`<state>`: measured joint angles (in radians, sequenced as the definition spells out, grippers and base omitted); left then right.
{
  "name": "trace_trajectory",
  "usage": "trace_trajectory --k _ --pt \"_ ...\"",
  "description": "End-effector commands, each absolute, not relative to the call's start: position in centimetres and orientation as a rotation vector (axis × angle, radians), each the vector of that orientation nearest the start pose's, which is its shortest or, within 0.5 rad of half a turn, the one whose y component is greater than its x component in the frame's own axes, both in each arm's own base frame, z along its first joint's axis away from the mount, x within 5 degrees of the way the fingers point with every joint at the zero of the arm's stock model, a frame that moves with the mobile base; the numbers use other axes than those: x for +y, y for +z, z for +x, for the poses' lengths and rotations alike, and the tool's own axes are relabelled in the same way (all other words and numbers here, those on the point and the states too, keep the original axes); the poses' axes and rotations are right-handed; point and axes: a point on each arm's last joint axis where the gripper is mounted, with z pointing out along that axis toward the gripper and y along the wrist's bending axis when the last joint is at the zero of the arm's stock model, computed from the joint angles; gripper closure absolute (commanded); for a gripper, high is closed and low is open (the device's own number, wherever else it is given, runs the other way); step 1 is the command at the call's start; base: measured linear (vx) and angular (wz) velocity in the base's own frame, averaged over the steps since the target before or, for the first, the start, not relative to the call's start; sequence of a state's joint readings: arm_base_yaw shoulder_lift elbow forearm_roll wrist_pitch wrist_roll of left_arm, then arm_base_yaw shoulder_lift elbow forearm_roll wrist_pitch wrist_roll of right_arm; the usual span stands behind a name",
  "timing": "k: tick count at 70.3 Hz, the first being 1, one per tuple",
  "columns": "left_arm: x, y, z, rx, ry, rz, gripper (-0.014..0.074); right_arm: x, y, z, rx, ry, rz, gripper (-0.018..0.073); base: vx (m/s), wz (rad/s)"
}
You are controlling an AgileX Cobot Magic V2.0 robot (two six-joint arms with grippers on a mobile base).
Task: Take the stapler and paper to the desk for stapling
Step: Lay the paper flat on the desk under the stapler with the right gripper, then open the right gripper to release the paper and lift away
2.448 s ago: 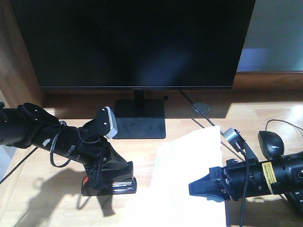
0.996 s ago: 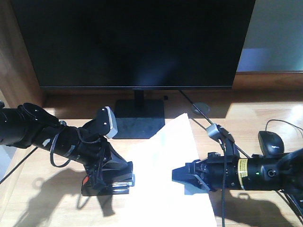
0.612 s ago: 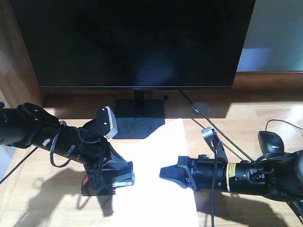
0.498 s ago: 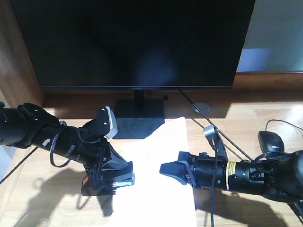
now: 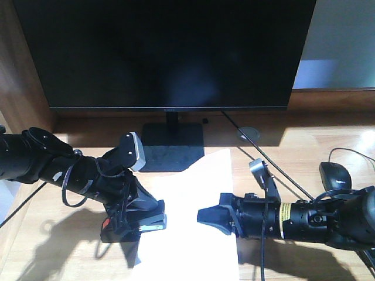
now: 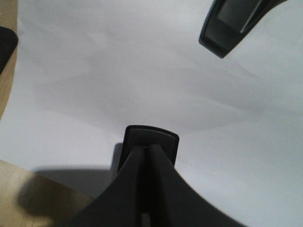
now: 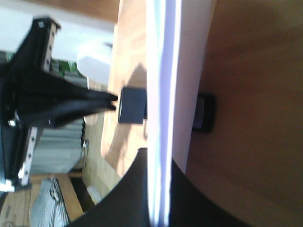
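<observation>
the right gripper (image 5: 206, 215), fingers pinched on the paper (image 5: 187, 246), has dragged the sheet left across the desk (image 5: 328, 140) until its edge reaches the stapler (image 5: 149, 225). the left gripper (image 5: 130, 208) stays closed on the stapler, so pressing looks next.

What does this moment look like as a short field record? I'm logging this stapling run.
left hand: shut on the stapler, holding it on the desk
right hand: shut on the paper, reaching in from the right
paper: white sheet; in the wrist views its left edge sits between the stapler's top and base
desk: pale wood, lit by sun
nearby: monitor behind, mouse at far right
stage: both items are at the desk; I cannot tell whether a staple has been pressed
</observation>
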<state>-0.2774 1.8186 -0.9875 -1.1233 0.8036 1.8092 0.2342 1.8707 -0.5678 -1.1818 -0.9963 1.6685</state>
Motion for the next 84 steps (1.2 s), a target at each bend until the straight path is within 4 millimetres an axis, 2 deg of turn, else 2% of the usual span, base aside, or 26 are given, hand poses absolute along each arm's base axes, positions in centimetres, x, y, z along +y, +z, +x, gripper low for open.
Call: trace_trajectory --k 1,25,38,54,84 --pt "-15.3 19.3 30.6 1.935 -0.748 1.419 0.0603 13.5 13.4 25.1 2.303 1.571 0.011 0.0562 0.00 0.00" --pt "-15.3 19.3 30.6 1.935 -0.748 1.419 0.0603 13.1 12.3 25.0 2.430 1.441 0.039 0.0562 0.00 0.00" --pt "-15.3 19.3 30.6 1.935 -0.748 1.419 0.0603 13.1 12.3 25.0 2.430 1.440 0.041 0.0562 0.00 0.00" --pt "-15.3 19.3 30.6 1.935 -0.748 1.419 0.0603 14.8 12.2 24.6 2.443 1.414 0.027 0.0562 0.00 0.00" --pt "-15.3 19.3 30.6 1.935 -0.748 1.419 0.0603 14.7 12.1 24.7 2.444 1.398 0.052 0.0562 0.00 0.00"
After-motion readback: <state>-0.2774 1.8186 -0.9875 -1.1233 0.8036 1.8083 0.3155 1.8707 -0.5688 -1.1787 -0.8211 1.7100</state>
